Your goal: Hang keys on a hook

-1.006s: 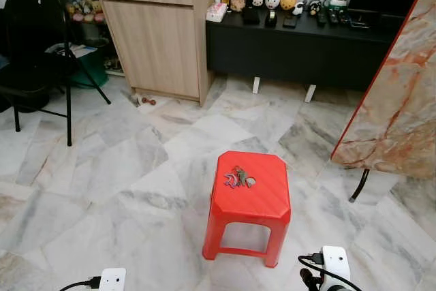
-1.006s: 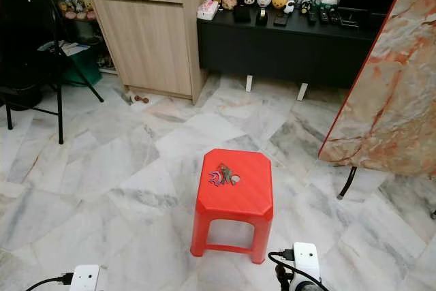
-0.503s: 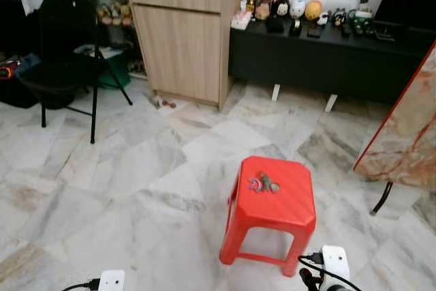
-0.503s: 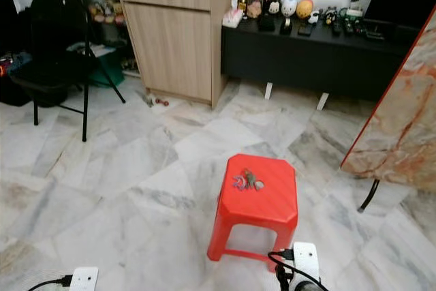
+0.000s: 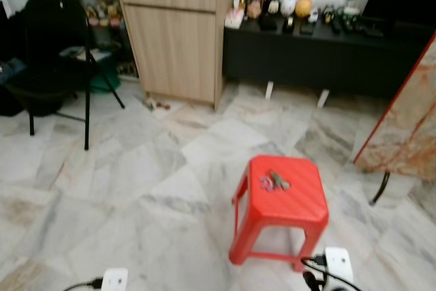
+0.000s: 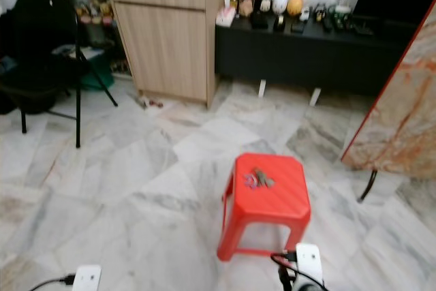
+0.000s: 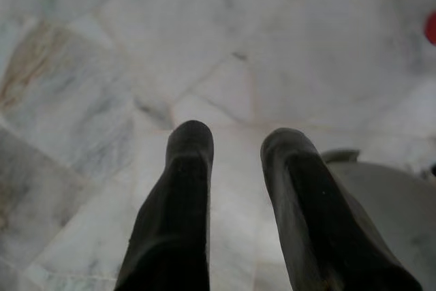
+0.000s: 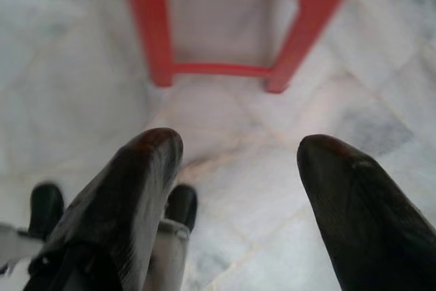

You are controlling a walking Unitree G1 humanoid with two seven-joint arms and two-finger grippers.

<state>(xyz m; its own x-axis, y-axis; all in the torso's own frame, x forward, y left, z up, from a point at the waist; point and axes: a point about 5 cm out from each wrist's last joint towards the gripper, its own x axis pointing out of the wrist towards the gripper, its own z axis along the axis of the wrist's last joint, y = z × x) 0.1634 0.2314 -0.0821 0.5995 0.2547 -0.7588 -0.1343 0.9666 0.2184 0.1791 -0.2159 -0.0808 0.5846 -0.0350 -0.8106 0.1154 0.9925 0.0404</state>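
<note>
Keys (image 5: 274, 182) lying atop red stool (image 5: 283, 208), toward its far edge. Right gripper (image 8: 238, 151) low before the stool, fingers spread, empty. Left gripper (image 7: 235, 142) over marble floor (image 5: 122, 189) beside the stool, fingers parted, empty.

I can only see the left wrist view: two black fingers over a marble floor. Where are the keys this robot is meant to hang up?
Observer: The keys lie on top of a red plastic stool just ahead of the robot, toward its right side.
Operator: Is either hand holding anything?
Observer: No. The right gripper hangs low with its fingers spread and nothing between them, pointing at the stool's legs.
Operator: And the left one I'm watching?
Observer: The left gripper has its fingers parted with only bare floor between them.
Operator: Any hook in sight?
Observer: I can't make one out. Beyond the stool stand a wooden cabinet and a low black console.
</note>
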